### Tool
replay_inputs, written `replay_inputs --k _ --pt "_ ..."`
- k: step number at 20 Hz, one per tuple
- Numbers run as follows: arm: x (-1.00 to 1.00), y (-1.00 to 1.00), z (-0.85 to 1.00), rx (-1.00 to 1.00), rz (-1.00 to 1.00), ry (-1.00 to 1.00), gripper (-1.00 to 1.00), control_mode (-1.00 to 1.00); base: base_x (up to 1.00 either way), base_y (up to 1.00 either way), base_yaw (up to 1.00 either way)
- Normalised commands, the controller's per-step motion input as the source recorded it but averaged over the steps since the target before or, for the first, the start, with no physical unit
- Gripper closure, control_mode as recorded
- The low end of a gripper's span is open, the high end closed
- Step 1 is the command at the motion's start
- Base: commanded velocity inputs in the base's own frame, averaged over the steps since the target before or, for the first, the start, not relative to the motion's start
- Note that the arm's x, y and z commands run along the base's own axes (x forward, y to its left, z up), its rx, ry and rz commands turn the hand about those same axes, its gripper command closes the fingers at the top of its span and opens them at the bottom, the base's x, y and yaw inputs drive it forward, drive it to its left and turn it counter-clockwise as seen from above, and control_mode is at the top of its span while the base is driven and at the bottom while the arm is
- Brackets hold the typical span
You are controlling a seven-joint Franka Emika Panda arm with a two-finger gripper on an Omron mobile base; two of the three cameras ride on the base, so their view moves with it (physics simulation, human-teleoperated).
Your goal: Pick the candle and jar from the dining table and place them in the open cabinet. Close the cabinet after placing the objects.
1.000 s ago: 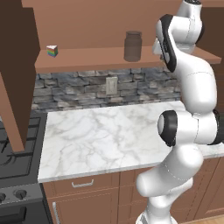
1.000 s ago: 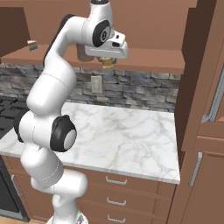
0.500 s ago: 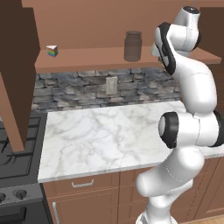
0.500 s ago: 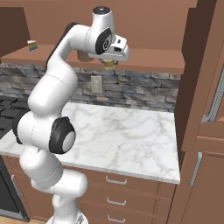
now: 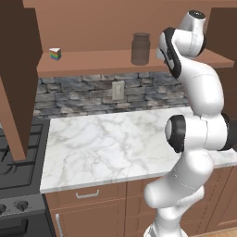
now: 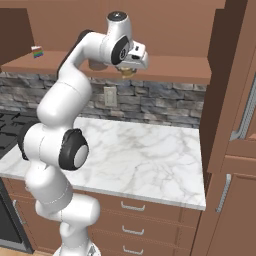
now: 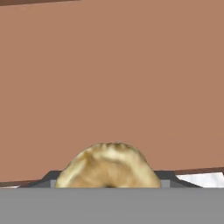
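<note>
Candle carried at the cabinet shelf; jar already on the shelf.

Left base view: the jar (image 5: pixel 140 48) stands on the cabinet (image 5: pixel 115 62) shelf, a striped wedge (image 5: pixel 55 53) well apart to its left; the arm hides the end effector, and a door (image 5: pixel 16 88) is cut off at the left edge. Right base view: the end effector (image 6: pixel 127 73) hangs over the shelf's front edge, clamped on the candle (image 6: pixel 127 74), its fingers hard to make out; the arm mostly hides the jar. It has shifted right along the shelf since a second ago. Hand view: the candle sits between the finger tips, cut off below, above the shelf wood; a sliver of the marble bench (image 7: pixel 205 179) shows.
</note>
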Motion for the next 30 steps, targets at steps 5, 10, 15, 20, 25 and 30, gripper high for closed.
replay_inputs --k 5,10,15,20,25,30 --pt "0.36 0.0 0.0 0.02 0.0 0.0 1.0 -1.0 0.0 0.0 0.0" --pt "0.3 0.0 0.0 0.01 0.0 0.0 1.0 -1.0 0.0 0.0 0.0" --pt "0.3 0.0 0.0 0.0 0.0 0.01 1.0 -1.0 0.0 0.0 0.0" --pt "0.27 0.0 0.0 0.0 0.0 0.03 1.0 -1.0 0.0 0.0 0.0" --pt "0.25 0.0 0.0 0.0 0.0 0.0 1.0 -1.0 0.0 0.0 0.0" --pt "0.12 0.0 0.0 0.0 0.0 0.02 -1.0 -1.0 0.0 0.0 0.0"
